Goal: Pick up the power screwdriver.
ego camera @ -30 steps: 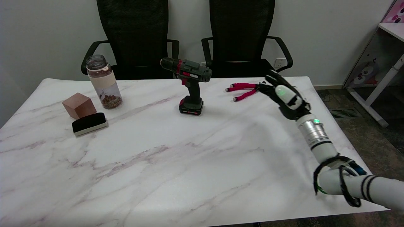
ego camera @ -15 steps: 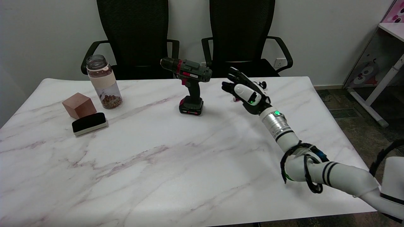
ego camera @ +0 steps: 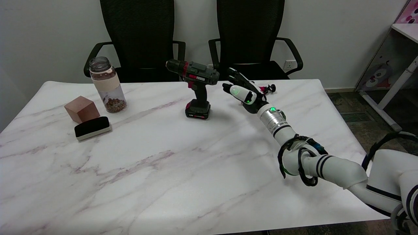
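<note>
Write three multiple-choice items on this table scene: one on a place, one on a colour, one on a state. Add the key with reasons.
1. Where does the black-topped eraser block lie?
A. in front of the copper-coloured cube
B. behind the jar
C. beside the drill's base

2. What colour is the collar behind the chuck of the dark green power screwdriver?
A. yellow
B. red
C. blue

3. What is the right hand doing?
A. gripping the screwdriver
B. holding the jar
C. holding nothing, fingers apart

Key: 1 A, the block sits on the cube's near side. 2 B, a red ring shows there. 3 C, a gap separates hand and tool.
</note>
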Tool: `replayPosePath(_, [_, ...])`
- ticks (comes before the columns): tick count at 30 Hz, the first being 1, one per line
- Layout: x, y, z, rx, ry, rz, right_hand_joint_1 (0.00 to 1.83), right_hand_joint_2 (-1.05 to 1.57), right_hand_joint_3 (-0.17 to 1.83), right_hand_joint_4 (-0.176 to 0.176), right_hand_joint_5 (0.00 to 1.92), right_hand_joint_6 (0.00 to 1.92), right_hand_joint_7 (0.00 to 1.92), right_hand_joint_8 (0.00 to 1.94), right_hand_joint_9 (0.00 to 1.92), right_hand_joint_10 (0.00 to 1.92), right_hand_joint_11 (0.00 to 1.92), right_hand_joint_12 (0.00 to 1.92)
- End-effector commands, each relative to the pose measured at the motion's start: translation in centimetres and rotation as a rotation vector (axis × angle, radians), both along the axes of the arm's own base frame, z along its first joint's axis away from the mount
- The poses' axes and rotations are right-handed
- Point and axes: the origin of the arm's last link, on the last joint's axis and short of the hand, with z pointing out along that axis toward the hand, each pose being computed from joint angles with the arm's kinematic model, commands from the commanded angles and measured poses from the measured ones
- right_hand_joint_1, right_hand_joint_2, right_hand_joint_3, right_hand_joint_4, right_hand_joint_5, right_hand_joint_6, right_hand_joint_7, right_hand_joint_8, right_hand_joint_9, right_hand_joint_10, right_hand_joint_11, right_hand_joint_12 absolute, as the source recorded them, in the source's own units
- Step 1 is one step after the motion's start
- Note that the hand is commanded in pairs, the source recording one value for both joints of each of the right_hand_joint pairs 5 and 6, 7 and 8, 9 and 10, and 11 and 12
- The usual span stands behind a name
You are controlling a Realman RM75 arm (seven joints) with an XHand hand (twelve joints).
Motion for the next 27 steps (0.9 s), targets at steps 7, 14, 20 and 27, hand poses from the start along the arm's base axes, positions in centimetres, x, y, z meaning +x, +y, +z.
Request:
replayPosePath(7, [0.5,-3.7,-2.7,0.005,0.121,-0.079,0.97,-0.43,1.03,0.176,0.12,0.12,0.12,0.12,0.31,0.31,0.25,0.25])
replayPosePath(14, [1.3,-5.1,-3.7,0.005,0.187,-0.094,0.98,-0.51,1.06,0.176,0.11,0.11,0.11,0.11,0.27,0.27,0.20,0.20])
replayPosePath(20, [1.4,-5.9,-4.8,0.000,0.242,-0.105,0.98,-0.61,1.12,0.176,0.10,0.10,0.10,0.10,0.24,0.24,0.13,0.13])
replayPosePath(27, [1.5,-6.4,-5.4,0.004,0.274,-0.129,0.98,-0.68,1.11,0.176,0.08,0.08,0.08,0.08,0.21,0.21,0.10,0.10])
